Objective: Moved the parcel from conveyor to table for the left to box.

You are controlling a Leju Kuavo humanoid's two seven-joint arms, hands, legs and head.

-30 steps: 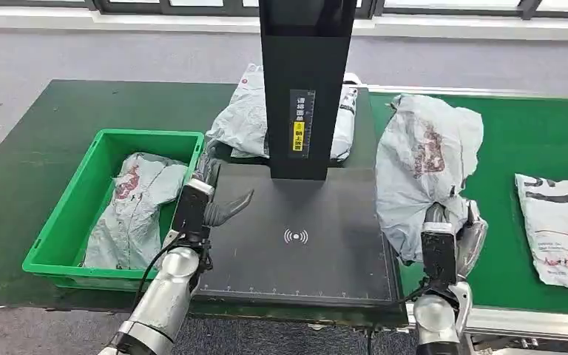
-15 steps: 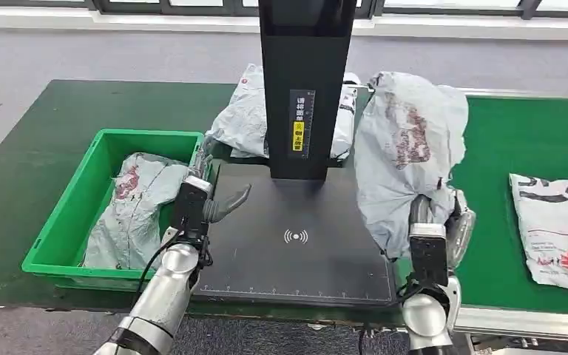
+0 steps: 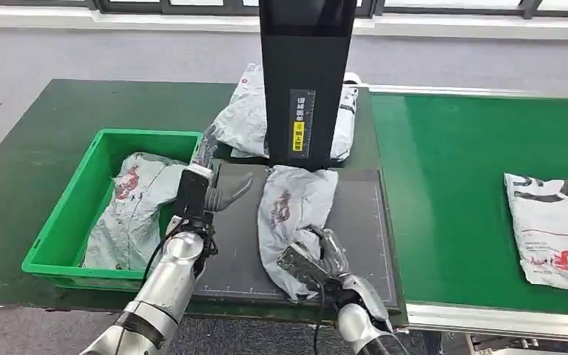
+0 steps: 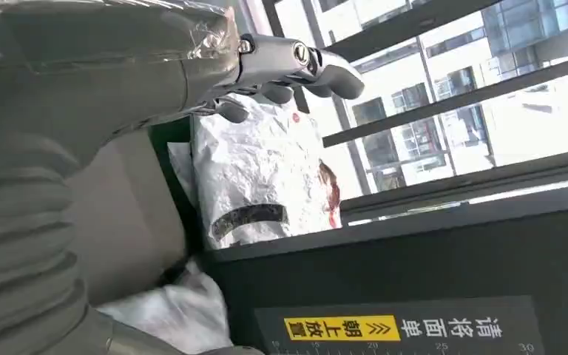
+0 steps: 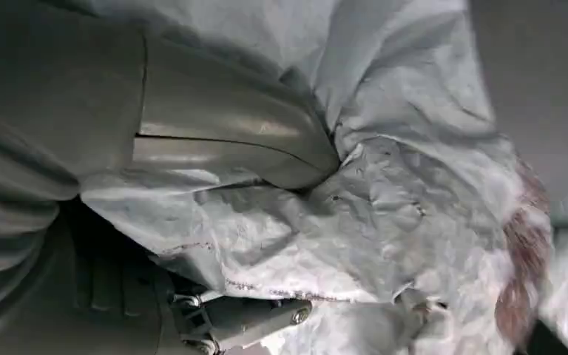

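Moved: grey parcel [image 3: 290,214] is now being laid on the black scanner pad [image 3: 362,229] at frame centre.
Right hand [image 3: 312,264]: is being kept clamped on it.
Left hand [image 3: 211,181]: fingers apart, being held empty.
Advice: parcel should be flattened before being released.

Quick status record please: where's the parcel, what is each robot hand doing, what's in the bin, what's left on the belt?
parcel: grey bag lying on the black scan pad, in front of the black post
right robot hand: gripping the parcel's near end
left robot hand: open, holding nothing, between bin and parcel
green bin: one grey bag inside
conveyor: one white parcel near its right end
behind post: another grey bag
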